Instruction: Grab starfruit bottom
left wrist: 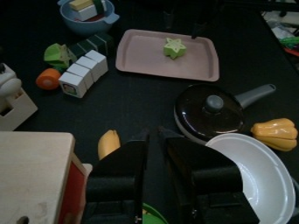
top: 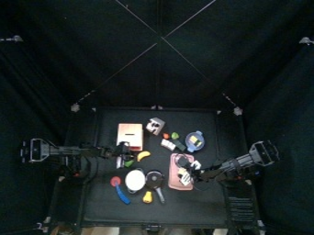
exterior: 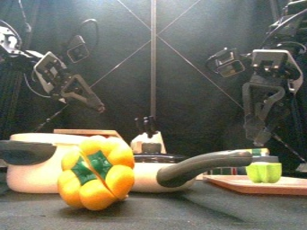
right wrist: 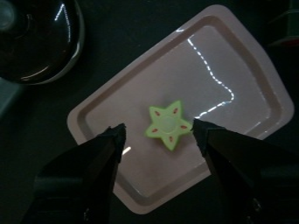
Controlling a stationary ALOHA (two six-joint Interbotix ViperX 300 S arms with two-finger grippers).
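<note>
Jaws of the right gripper stand apart, straddling the starfruit, which lies flat mid-way on the pink tray, lined up for descent. Left gripper rests beside the white pan, jaws slightly parted.

The small star-shaped toy starfruit was pale yellow-green with reddish marks on its points, sitting on a glossy pink rectangular board. The plastic bell pepper was bright yellow with green inside, table black.
</note>
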